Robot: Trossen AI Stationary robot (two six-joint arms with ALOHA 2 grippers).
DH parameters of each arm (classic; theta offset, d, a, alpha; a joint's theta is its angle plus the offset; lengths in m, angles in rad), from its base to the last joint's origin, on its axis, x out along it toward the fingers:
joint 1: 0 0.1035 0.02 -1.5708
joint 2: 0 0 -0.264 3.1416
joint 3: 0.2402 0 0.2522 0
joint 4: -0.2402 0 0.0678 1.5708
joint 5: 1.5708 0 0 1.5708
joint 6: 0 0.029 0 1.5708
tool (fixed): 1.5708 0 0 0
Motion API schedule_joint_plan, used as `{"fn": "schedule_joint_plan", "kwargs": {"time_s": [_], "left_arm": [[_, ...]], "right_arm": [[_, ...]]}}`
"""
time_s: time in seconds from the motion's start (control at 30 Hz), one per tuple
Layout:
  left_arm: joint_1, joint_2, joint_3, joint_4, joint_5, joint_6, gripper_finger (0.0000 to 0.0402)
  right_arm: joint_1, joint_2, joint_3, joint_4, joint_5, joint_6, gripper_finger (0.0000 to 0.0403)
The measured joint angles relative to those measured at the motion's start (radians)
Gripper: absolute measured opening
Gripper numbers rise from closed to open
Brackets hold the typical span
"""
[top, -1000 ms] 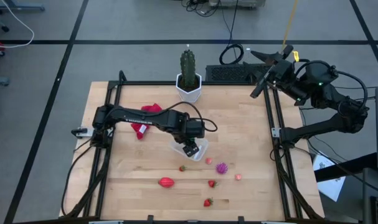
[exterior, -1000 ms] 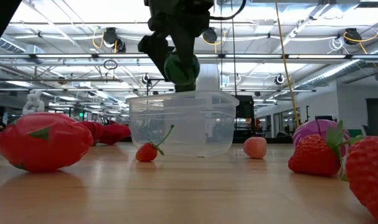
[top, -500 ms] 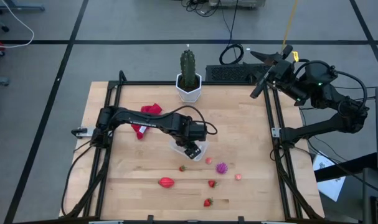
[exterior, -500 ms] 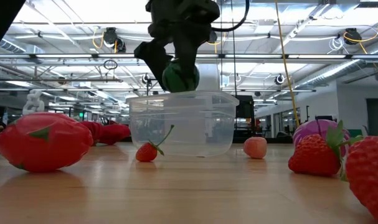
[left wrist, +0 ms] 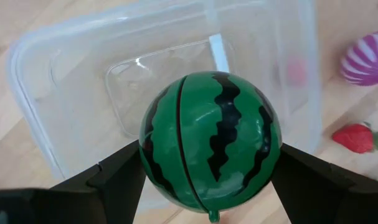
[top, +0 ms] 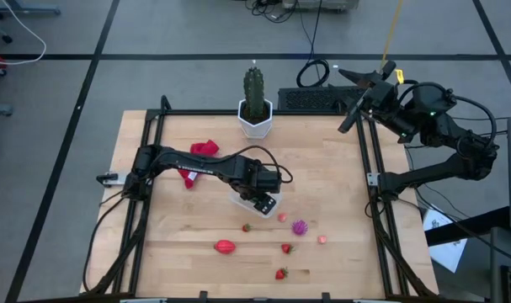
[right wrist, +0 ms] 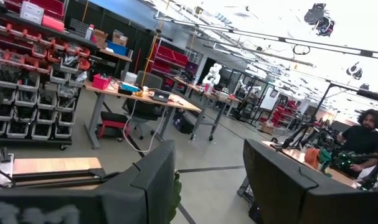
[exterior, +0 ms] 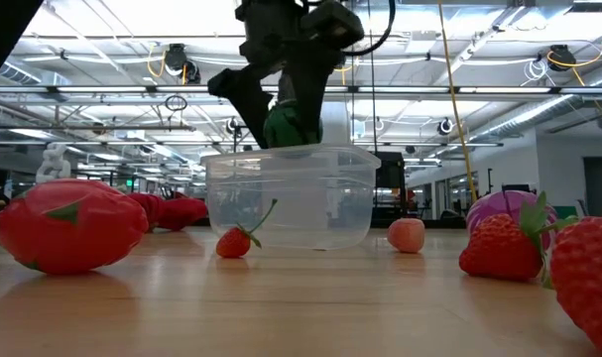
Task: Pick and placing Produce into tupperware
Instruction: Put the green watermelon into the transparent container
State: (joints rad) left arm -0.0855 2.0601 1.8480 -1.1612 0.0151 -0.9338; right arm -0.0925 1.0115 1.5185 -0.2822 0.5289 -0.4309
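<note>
My left gripper (top: 259,200) points down over the clear tupperware tub (exterior: 291,203), shut on a green striped ball (left wrist: 210,146). In the low view the ball (exterior: 291,124) hangs right at the tub's rim. On the table lie a red oval (top: 225,247), a purple ball (top: 300,227), small strawberries (top: 286,248) and pink bits (top: 322,239). My right gripper (top: 341,101) waits raised beyond the table's far right corner, open, with nothing between its fingers (right wrist: 154,180). My left gripper pinches the green striped ball between its two fingers, one on each opposite side (left wrist: 145,158) at about the ball's widest part. The fingers come from above, pointing down. The ball hangs clear, over the tub's opening with its underside at rim height.
A red cloth (top: 196,162) lies left of the tub. A green cactus in a white pot (top: 255,120) stands at the far edge. A strawberry (top: 247,227) and a pink bit (top: 282,217) lie close to the tub's near side. Dark rails (top: 150,160) run along both table sides.
My left gripper has sunk toward the tub with the green striped ball and rolled about its own pointing line. The ball stays pinched and is now down at the tub's rim. The tub has kept its place.
</note>
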Motion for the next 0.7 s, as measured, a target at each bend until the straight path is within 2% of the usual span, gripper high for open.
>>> {"fn": "schedule_joint_plan", "kwargs": {"time_s": [0.27,0.7], "left_arm": [[-0.004,0.036,0.0,0.011,-0.043,-0.036,0.0308],[-0.008,0.08,0.0,0.049,-0.059,-0.046,0.0308]], "right_arm": [[0.0,0.0,0.0,-0.014,-0.002,0.0,0.0183],[0.0,0.0,0.0,-0.015,-0.002,0.0,0.0183]]}}
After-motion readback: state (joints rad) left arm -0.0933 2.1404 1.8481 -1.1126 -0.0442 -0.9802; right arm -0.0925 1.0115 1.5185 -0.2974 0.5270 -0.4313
